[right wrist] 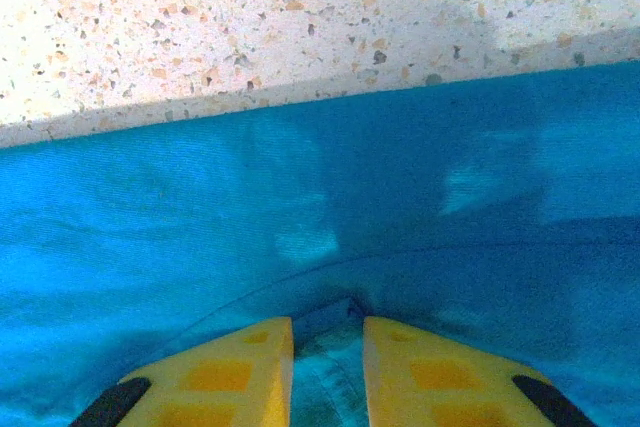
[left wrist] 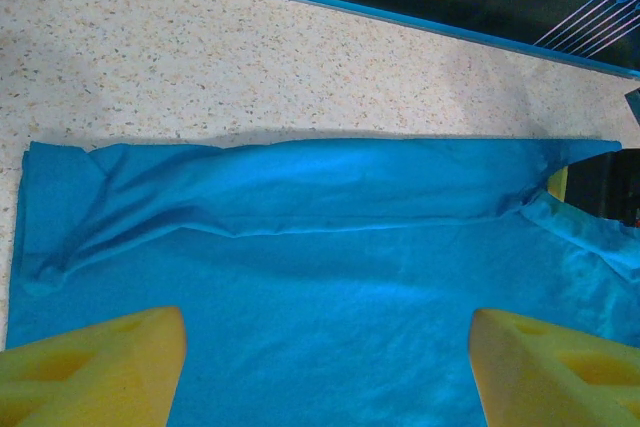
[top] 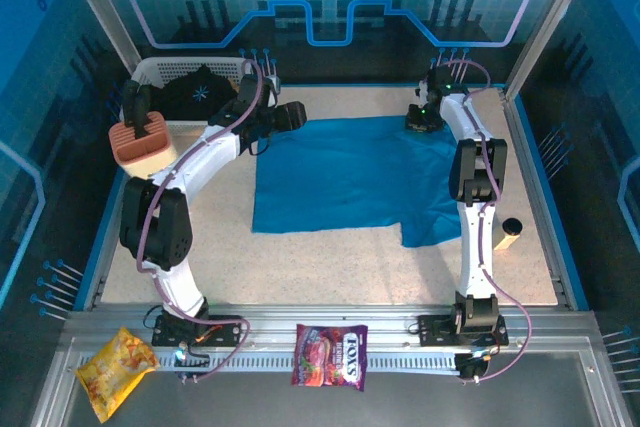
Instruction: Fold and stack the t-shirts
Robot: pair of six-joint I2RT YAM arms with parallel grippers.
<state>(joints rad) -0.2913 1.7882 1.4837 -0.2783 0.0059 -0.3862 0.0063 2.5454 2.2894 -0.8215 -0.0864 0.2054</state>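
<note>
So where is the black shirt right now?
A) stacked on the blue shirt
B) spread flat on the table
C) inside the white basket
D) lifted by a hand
C: the black shirt sits inside the white basket at the far left, apart from the blue shirt.

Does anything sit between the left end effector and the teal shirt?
Nothing visible does. The left end effector hangs open over the teal shirt, with bare cloth between its fingers.
</note>
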